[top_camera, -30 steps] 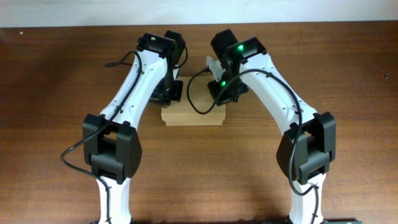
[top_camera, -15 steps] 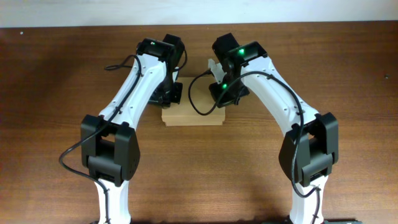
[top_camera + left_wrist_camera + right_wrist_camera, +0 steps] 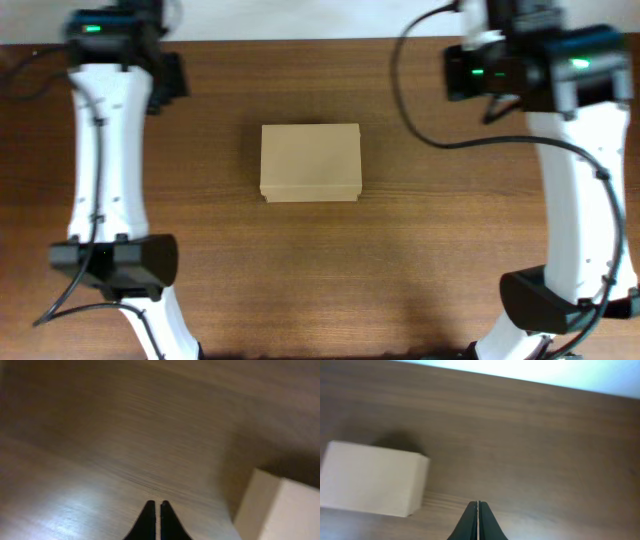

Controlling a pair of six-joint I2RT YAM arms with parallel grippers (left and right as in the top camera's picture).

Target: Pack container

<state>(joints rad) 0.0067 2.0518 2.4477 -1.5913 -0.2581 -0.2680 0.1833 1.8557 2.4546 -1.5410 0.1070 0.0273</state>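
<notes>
The container sat closed near the middle of the surface, its flap lid folded flat over the top so that the overhead view showed one plain tan rectangle, with only a thin lip of cardboard visible along the near edge. What lay inside was hidden, so whether anything had been packed could not be told from these views. Nothing touched the box. The left arm stood upright along the left side and the right arm along the right, both well apart from the container, with their wrists up near the far edge of the surface. The left tool was clenched on nothing, its two dark fingers drawn almost together with only a sliver of wood showing between them; its camera caught a pale corner of the box off to the lower right, well away from the fingertips. The right tool was likewise clenched and empty, fingers pressed into one point above bare wood, with the box lying to its left and apart from it. As a judgement, the task looked finished or very nearly so: the lid was down and both arms stood clear of it. What might have remained was at most a check that the side tabs were tucked in, which no view showed well enough to confirm.
</notes>
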